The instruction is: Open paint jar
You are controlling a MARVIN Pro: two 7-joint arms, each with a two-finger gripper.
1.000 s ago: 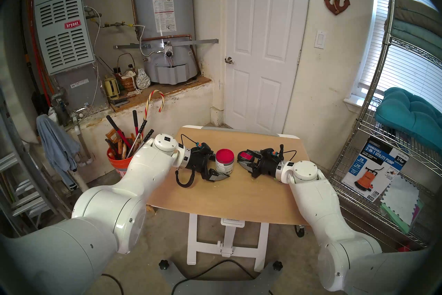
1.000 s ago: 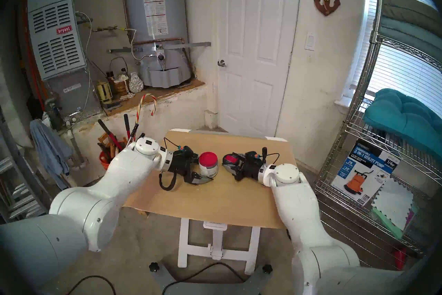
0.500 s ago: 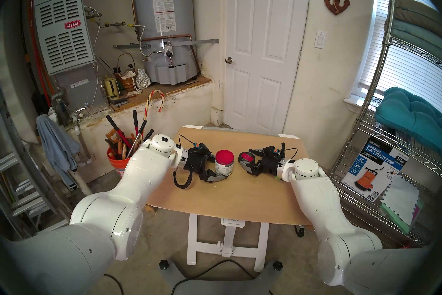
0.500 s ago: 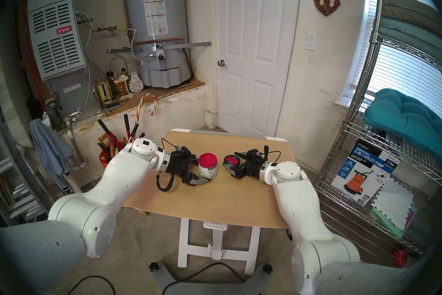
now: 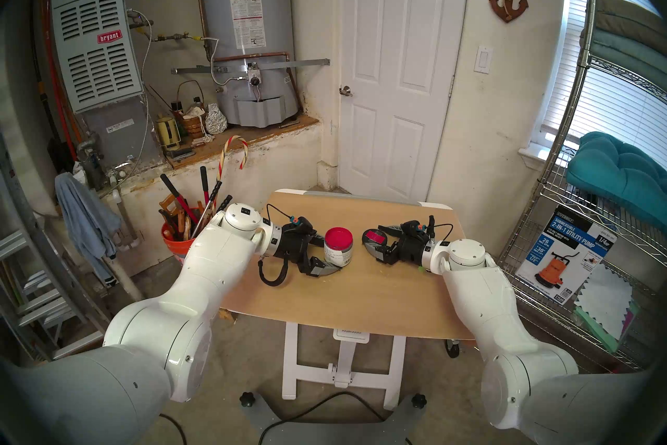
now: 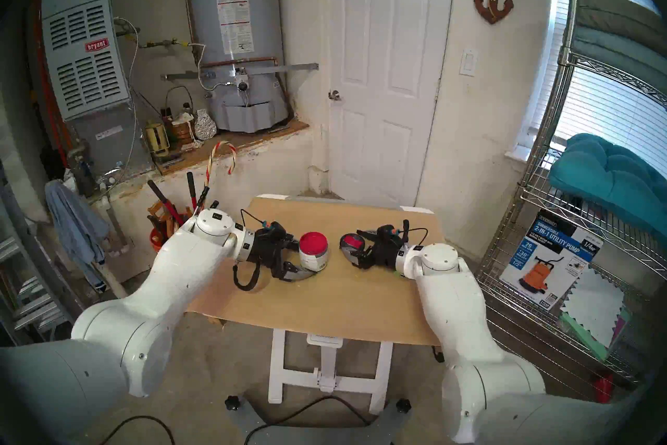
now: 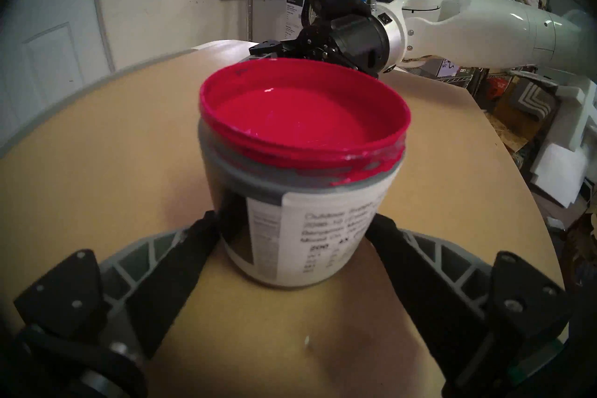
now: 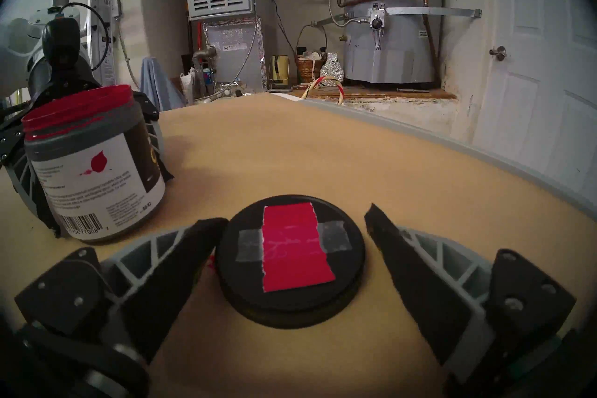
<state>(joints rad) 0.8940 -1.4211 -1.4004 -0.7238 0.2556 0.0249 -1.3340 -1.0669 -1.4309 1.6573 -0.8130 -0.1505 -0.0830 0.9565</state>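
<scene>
**A:** What is hard to make out?

**B:** In the left wrist view, the small print on the white-and-grey label of the small squat cylindrical paint jar point(image 7: 300, 181) blurs out, and the jar's body hides the ends of the right gripper's fingers behind it at 12 o'clock. From the head, the far finger of the left gripper point(image 5: 326, 254) is mostly tucked behind the jar. Whether those fingers touch the jar's wall, I cannot tell.

**B:** The wrist view shows the left jaws spread wide, one finger on either side of the jar's base.

**A:** And the jar itself?

**B:** It stands upright and uncovered on the tan wooden tabletop point(image 5: 361, 296), near the middle, glossy red paint inside, red smears on the threaded neck, a grey band below, a barcode low on the label.

**A:** The lid?

**B:** The round black lid point(image 8: 290, 261) with a red square taped on by grey strips lies flat on the table at the jar's 3 o'clock, well apart from it. The right jaws stand open around it; the left finger is just beside its rim, the right finger clear of it.
</scene>
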